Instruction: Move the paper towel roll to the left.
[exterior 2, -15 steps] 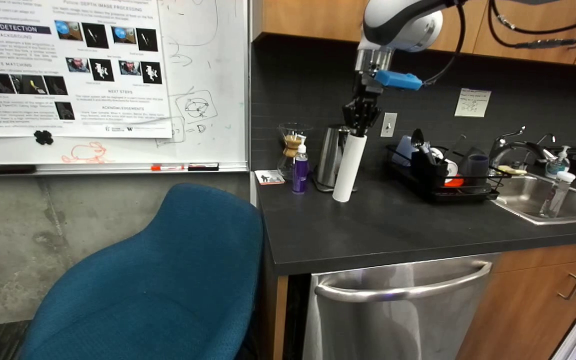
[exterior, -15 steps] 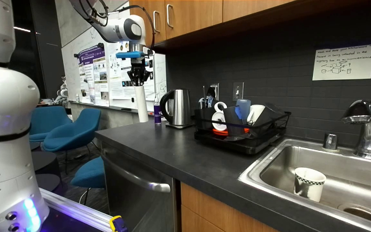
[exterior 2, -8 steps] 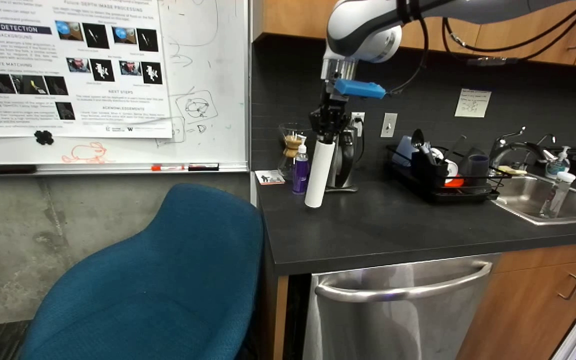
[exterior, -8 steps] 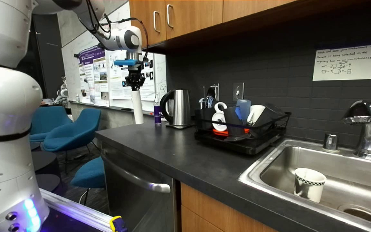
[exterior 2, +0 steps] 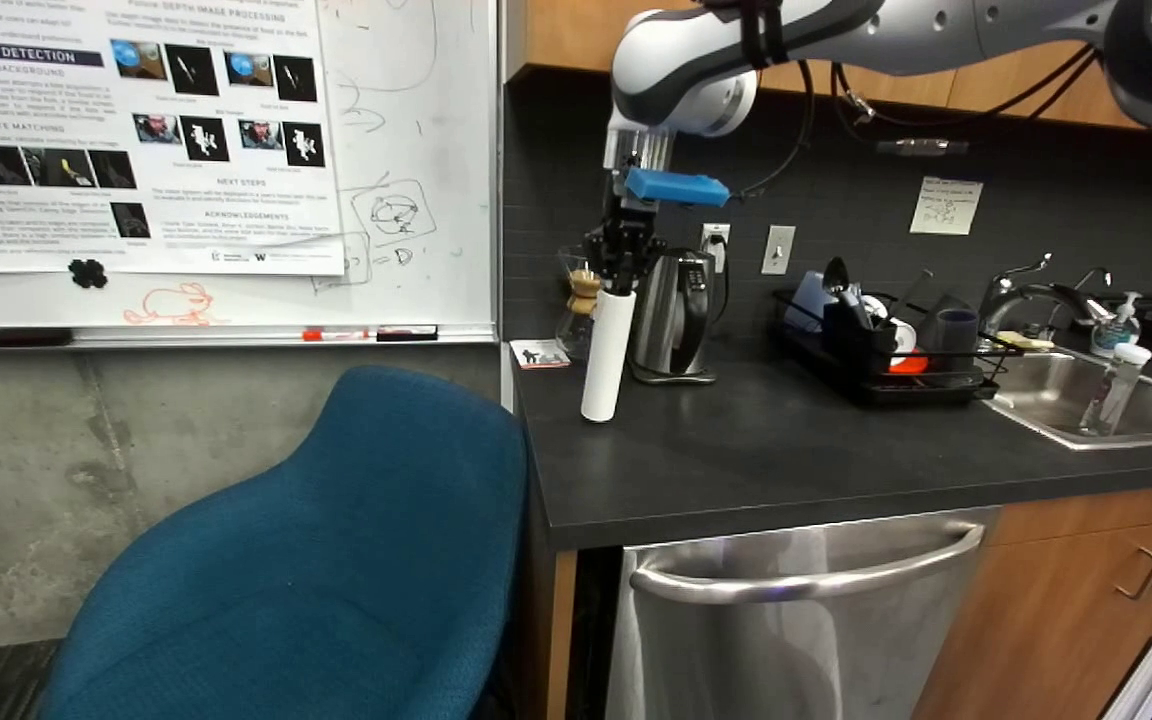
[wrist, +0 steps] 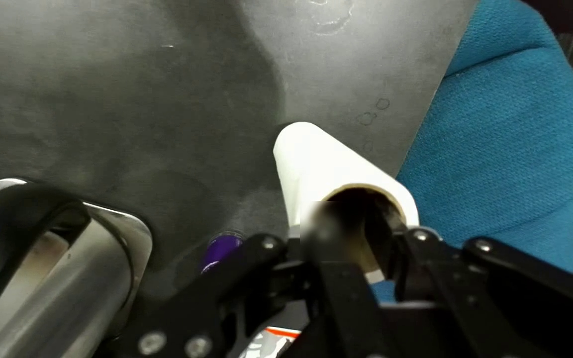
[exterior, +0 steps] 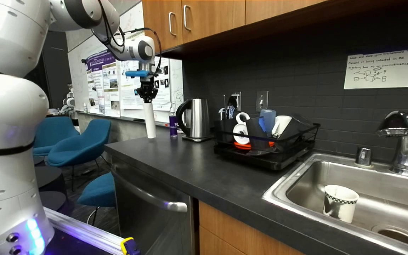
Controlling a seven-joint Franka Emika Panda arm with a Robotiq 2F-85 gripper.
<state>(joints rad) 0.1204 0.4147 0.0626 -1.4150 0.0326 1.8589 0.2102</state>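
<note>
The paper towel roll (exterior 2: 608, 355) is a slim white tube, slightly tilted, over the left end of the counter. It also shows in an exterior view (exterior: 149, 120). My gripper (exterior 2: 619, 285) holds it by its upper end, and the roll hangs below. In the wrist view the roll (wrist: 321, 164) points away, its hollow top facing me. A dark finger (wrist: 383, 223) reaches into the hollow; a blurred patch hides the other fingertip. I cannot tell whether the roll's lower end touches the counter.
A steel kettle (exterior 2: 674, 320) stands right of the roll, but left of it in the wrist view (wrist: 67, 278). A purple bottle (exterior: 173, 122) and a glass coffee maker (exterior 2: 581, 300) are behind. A blue chair (exterior 2: 336, 560) stands beyond the counter's left edge. A dish rack (exterior: 264, 141) is farther right.
The gripper and the roll have moved together leftward and lower, away from in front of the kettle. In an exterior view the roll now covers the purple bottle.
</note>
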